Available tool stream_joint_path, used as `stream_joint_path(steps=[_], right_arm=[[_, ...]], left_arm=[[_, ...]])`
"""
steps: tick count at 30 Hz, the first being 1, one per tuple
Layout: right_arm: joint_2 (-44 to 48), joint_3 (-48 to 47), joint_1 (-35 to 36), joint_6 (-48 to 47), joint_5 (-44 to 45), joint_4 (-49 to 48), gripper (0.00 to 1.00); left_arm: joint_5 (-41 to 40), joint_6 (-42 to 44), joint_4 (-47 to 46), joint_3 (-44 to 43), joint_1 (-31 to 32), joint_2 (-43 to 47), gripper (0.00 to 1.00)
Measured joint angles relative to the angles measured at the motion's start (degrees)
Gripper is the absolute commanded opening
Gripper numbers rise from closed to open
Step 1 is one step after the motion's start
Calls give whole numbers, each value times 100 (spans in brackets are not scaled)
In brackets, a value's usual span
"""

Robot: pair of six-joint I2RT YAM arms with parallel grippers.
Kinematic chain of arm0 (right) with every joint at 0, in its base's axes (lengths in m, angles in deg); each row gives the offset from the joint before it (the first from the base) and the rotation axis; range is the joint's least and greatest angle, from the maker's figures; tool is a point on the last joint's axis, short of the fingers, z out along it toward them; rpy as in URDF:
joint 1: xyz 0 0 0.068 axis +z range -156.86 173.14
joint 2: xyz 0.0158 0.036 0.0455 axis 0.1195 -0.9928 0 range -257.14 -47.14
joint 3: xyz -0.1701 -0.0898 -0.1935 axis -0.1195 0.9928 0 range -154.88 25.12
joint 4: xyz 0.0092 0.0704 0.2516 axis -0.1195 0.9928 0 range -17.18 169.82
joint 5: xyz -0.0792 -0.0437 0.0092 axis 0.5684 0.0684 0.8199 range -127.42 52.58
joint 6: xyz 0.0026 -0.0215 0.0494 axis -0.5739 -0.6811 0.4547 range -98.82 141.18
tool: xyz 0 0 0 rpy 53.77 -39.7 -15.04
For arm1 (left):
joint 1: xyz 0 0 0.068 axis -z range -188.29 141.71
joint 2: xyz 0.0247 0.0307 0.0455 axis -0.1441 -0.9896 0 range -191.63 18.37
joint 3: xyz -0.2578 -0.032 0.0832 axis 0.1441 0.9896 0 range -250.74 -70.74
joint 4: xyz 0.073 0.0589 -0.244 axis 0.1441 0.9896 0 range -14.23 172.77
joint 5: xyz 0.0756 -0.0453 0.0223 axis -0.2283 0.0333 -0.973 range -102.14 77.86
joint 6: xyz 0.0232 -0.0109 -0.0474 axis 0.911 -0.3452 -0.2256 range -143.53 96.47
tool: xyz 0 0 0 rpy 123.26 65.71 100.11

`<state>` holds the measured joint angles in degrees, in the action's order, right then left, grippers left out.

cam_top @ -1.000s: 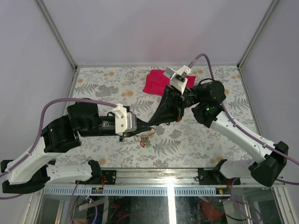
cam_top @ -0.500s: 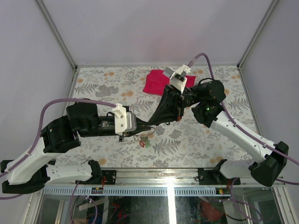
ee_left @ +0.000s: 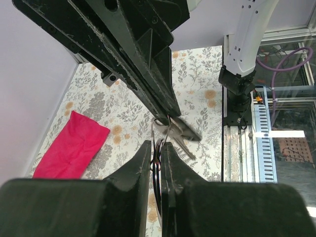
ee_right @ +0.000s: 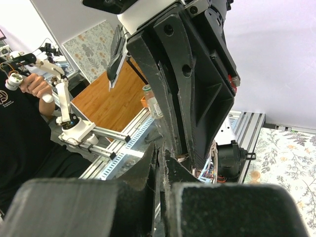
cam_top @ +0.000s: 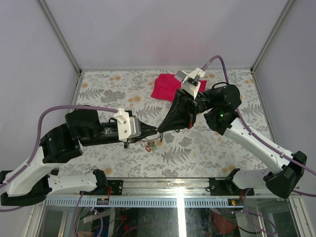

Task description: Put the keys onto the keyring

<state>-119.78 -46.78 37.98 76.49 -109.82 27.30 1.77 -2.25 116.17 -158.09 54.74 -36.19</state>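
Nearest, my left fingers pinch the keyring edge-on above the worktop, and just beyond, tip to tip with them, my right fingers press shut on a key slanting down past the ring.

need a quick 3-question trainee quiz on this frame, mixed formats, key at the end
1. True or false: the red cloth lies at the near edge of the table.
2. The tips of the left claw and right claw are: A) far apart B) nearly meeting above mid-table C) over the cloth.
3. What dangles just below those tips?
Key: 1 false; 2 B; 3 the keys.
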Motion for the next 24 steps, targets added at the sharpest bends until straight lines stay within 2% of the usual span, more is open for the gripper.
stream_joint_path(steps=[4,7,9,13,16,18,21,24], right_arm=[[4,-11,0,-87,11,48,0],[17,-31,0,-267,26,170,13],[48,-52,0,-459,24,334,19],[282,-83,87,-787,-562,879,24],[557,-238,33,-1510,-660,1657,27],[745,-472,-7,-2319,-535,2570,28],[1001,-739,-13,-3418,-79,3665,30],[1300,-752,-24,-4172,568,4371,33]], left_arm=[[-22,2,0,0,0,0,0],[-50,2,4,0,0,2,0],[-136,4,11,0,0,0,0],[-975,94,-313,-4,-195,0,0],[-1342,136,-474,-7,-234,11,0],[-1456,149,-498,-7,-234,15,0],[-1563,157,-529,-7,-234,17,0],[-1613,162,-560,-7,-234,17,0]])
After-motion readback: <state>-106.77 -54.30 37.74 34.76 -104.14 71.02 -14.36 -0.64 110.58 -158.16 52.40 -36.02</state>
